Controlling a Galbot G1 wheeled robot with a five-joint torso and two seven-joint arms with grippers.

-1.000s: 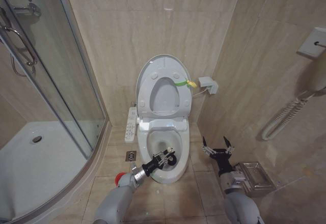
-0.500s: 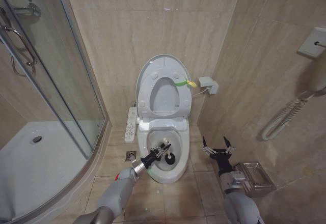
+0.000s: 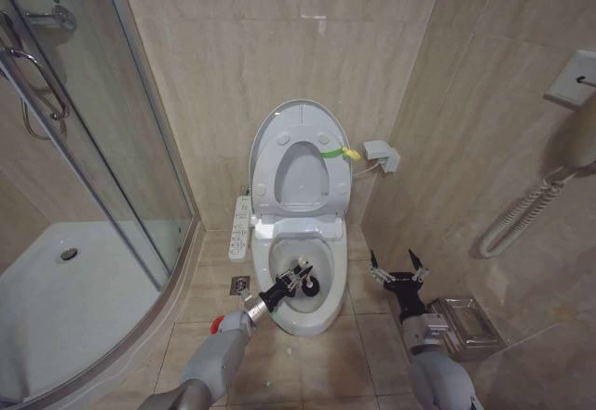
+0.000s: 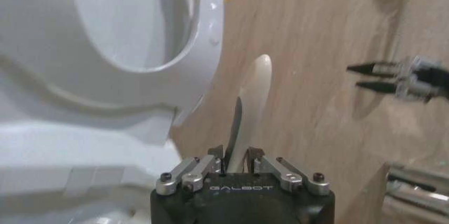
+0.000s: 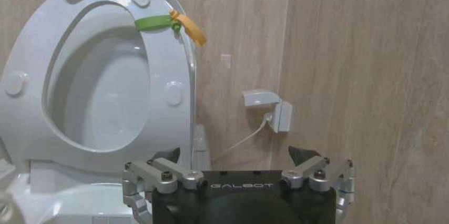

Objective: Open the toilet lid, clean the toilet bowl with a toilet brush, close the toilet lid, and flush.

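The toilet lid [image 3: 296, 116] stands raised against the wall with the seat up against it, a yellow-green loop [image 3: 337, 153] at its edge. Below it the toilet bowl [image 3: 321, 315] lies uncovered. My left gripper [image 3: 296, 278] reaches over the bowl's rim, shut on the toilet brush, whose dark head [image 3: 311, 286] hangs inside the bowl. In the left wrist view the gripper [image 4: 237, 155] clamps the white handle [image 4: 253, 98]. My right gripper [image 3: 396, 272] hovers open to the right of the bowl; its wrist view faces the raised lid [image 5: 168, 77] and loop [image 5: 168, 23].
A glass shower door [image 3: 102, 149] and white shower tray [image 3: 56, 317] take up the left. A button panel [image 3: 239, 226] and a floor drain [image 3: 239, 285] lie left of the bowl. A wall socket box [image 3: 382, 156], a coiled hose [image 3: 521, 207] and a metal tray [image 3: 466, 326] are on the right.
The left gripper with the brush moved down and deeper into the bowl, then slid back slightly. The right arm has not moved.
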